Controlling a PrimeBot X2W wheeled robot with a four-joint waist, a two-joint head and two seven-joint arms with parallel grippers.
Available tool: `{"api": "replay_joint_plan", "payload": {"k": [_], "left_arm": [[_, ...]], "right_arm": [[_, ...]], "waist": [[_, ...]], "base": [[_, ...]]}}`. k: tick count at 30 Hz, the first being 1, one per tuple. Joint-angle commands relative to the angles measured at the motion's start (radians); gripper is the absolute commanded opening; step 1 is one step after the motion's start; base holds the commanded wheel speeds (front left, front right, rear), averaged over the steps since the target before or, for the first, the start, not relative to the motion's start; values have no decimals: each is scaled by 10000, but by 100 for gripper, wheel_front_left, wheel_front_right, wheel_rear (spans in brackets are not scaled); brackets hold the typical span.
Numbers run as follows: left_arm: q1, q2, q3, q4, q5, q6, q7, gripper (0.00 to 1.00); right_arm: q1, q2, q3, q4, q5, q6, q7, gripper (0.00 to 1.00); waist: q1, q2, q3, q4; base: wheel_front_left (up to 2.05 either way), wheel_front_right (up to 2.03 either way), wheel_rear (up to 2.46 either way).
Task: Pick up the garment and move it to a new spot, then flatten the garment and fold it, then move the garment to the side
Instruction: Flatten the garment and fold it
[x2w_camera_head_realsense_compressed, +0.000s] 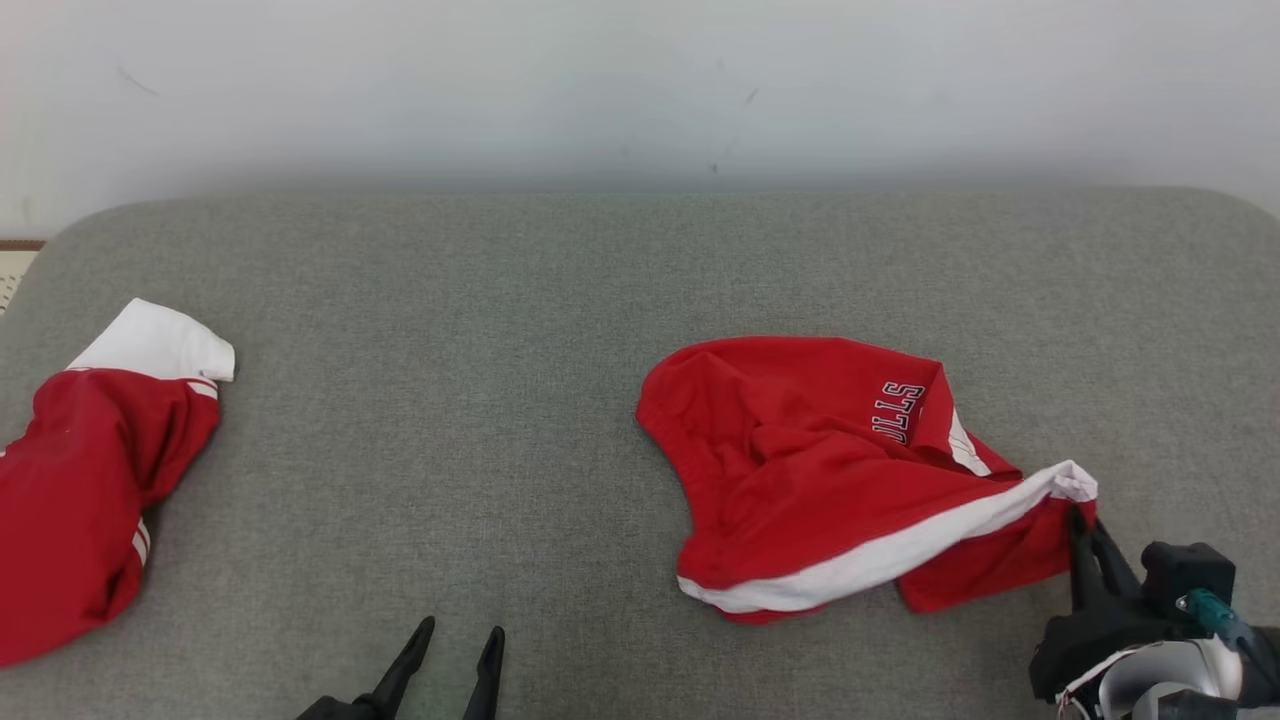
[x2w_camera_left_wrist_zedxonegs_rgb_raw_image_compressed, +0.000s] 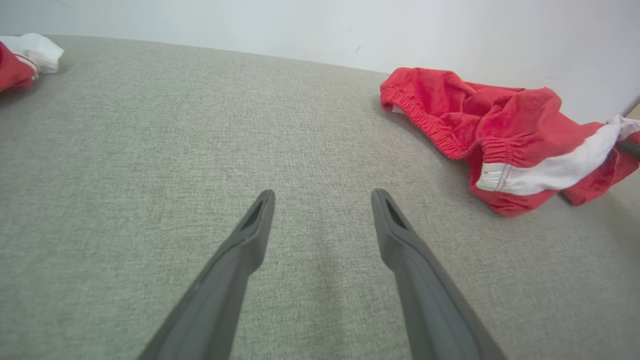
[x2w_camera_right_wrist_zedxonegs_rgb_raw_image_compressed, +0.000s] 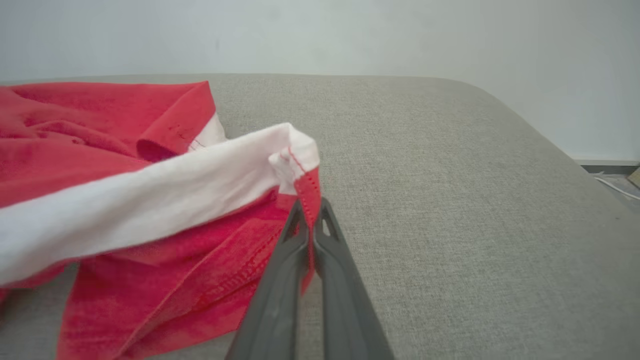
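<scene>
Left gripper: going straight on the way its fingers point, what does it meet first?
Likely just the bare grey cushion: the open left gripper points between the red shorts, off to its right, and the other red garment, far left. Whether it touches down or skims to the wall is unclear.

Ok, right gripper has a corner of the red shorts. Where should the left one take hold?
Take the near-left end of the white stripe on the red shorts, coming in low from the left with the open left gripper. That folded edge stands up off the cushion, facing it, opposite the right gripper.
</scene>
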Motion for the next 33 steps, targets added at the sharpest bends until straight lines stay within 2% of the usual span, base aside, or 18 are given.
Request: {"api": "replay_joint_plan", "payload": {"k": [1,5,11,25,33], "left_arm": [[-77,2,-53,41,38,-49,-40,100],[-79,2,-146,27,17,-68,-40,100],[-144,2,-513,-227,-172,-129,-40,100],[-791,8,-1704,17,-1215,-230,-41,100],[-1698,11,-2415,894,-3249,-246,-40,100]], "right_arm": [[-218,7,-123,54,-182,-11,-3,100],[-194,90,-763,157,-389,-11,-1,100],[296,317,-1539,-437,-466,-11,-3,100],[1325,916,-937,-2233,-177,-11,-3,100],[1160,1116,-417,-2397,-85,-11,-3,100]], "waist": [[-1,-1,-11,26],[-1,-1,-66,-4],[-1,-1,-217,-285],[-1,-1,61,-1590],[-1,-1,424,-2150]], "base": [[0,0,0],[0,0,0],[0,0,0],[0,0,0],[0,0,0]]}}
